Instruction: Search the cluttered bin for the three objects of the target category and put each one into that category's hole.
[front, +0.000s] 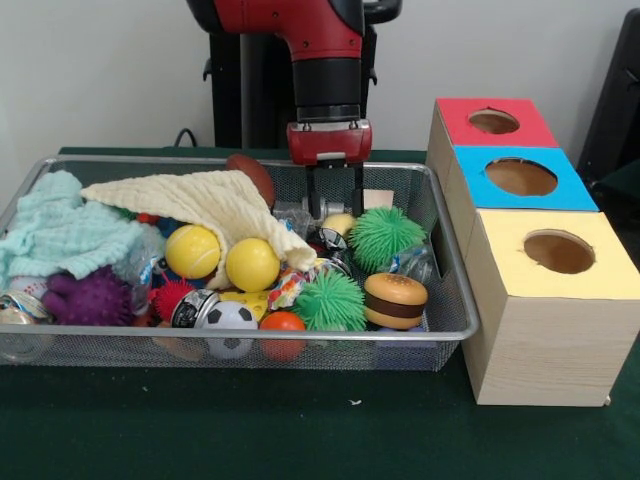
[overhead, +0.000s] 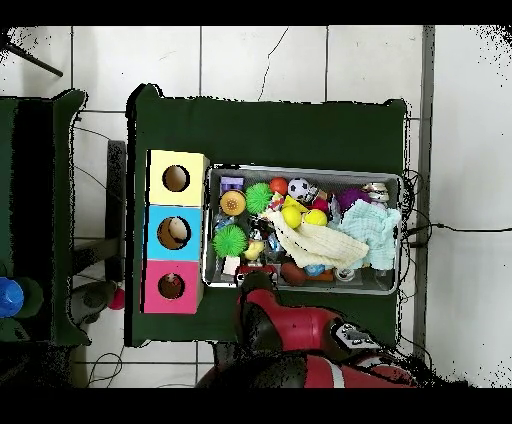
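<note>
Front view: arm (front: 325, 45) comes down at 12 o'clock, gripper (front: 334, 212) inside the bin (front: 455, 300) near its far rim, two dark fingers (front: 312, 195) spread apart, nothing between them. Just below the tips, a pale yellow ball (front: 340, 224) and a green spiky ball (front: 385, 237). No plush animal in sight; a cream cloth (front: 215, 205) and mint cloth (front: 60, 230) cover much of the heap. Burger (front: 395, 300) at the bin's 5 o'clock. Red hole (front: 494, 121) on the farthest box.

Overhead: gripper hidden under the arm (overhead: 290, 325). Red hole (overhead: 171, 287) holds something tan; blue hole (overhead: 174, 232) something pale; yellow hole (overhead: 176, 178) something pale tan.
</note>
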